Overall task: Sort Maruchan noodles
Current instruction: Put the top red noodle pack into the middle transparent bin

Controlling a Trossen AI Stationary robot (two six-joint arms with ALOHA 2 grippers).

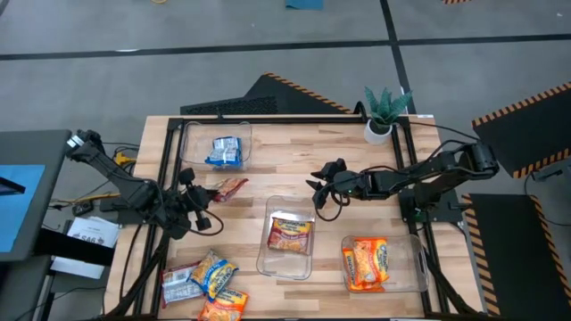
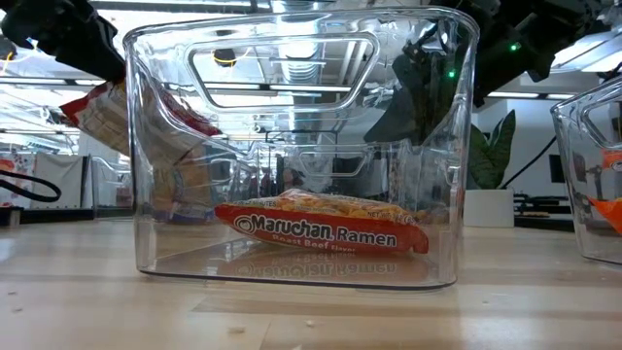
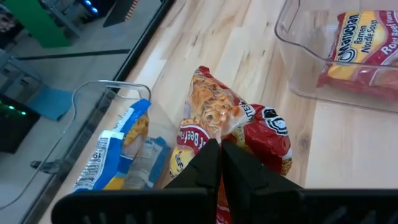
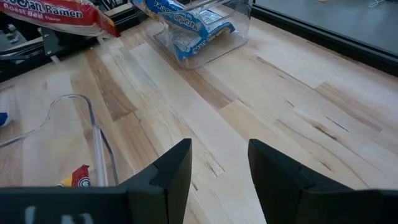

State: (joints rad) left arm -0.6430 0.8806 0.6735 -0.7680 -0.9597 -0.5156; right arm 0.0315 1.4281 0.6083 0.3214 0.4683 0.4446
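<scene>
Red-brown plastic ramen packet point(image 1: 229, 187) left of frame centre, clamped in closed left gripper point(image 1: 211, 193); right gripper point(image 1: 318, 184), fingers parted, holds nothing, centre-right.

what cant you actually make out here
- Left gripper: shut on a red packet; its own fingers hide the packet's lower part in the left wrist view.
- Pile of packets: cut off by the high view's bottom edge, so no count.
- Blue packet: print too small.
</scene>
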